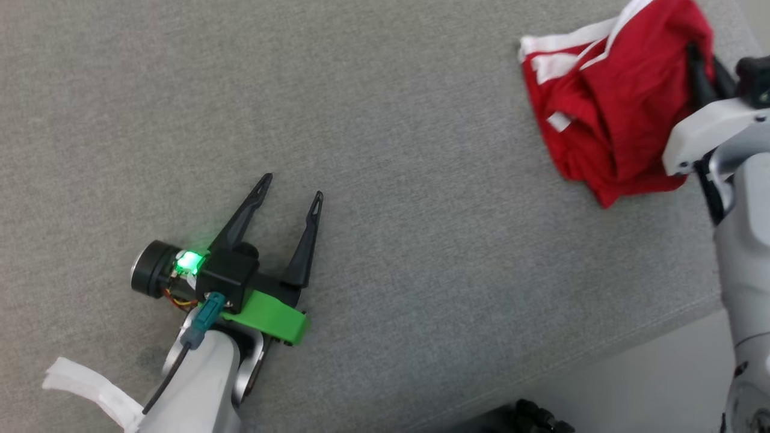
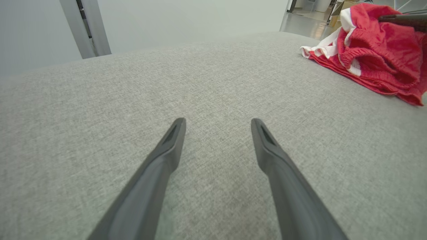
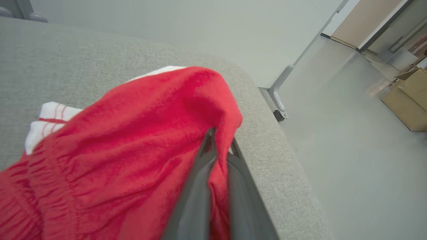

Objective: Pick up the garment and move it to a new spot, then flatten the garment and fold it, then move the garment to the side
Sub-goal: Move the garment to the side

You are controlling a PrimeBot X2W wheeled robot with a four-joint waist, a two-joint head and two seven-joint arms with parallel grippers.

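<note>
Indoor test space of a lab or workshop kind indicated, broad work surface covered in grey woven fabric noted, smooth pale grey floor observed, plain pale wall, metal frame post on a wheeled foot, cardboard box kept on the floor.

A grey woven-fabric surface carries one thing: a crumpled red garment with white trim. It is bunched near a rounded corner, close to the edge.
</note>
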